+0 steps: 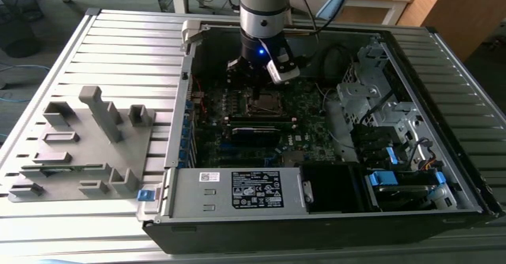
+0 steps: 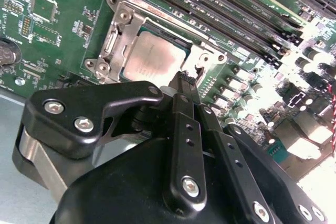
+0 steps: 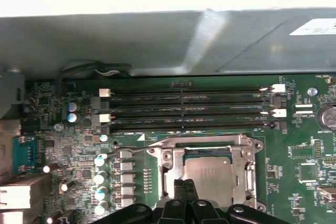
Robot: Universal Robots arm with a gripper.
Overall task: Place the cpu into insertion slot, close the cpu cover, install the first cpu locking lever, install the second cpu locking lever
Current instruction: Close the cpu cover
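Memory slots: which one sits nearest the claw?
The black-clipped memory slot bordering the cpu cover, closest to the claw; the other three lie farther off.

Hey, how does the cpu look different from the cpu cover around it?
The cpu is a solid, dull grey square; the cpu cover is a shinier open frame with a window. The cpu sits inside that window; the cpu cover rings its edges. Both are flat, square and metal.

Silver-grey cpu (image 2: 149,59) lies flat, the silver cpu cover (image 2: 114,43) lowered around it.
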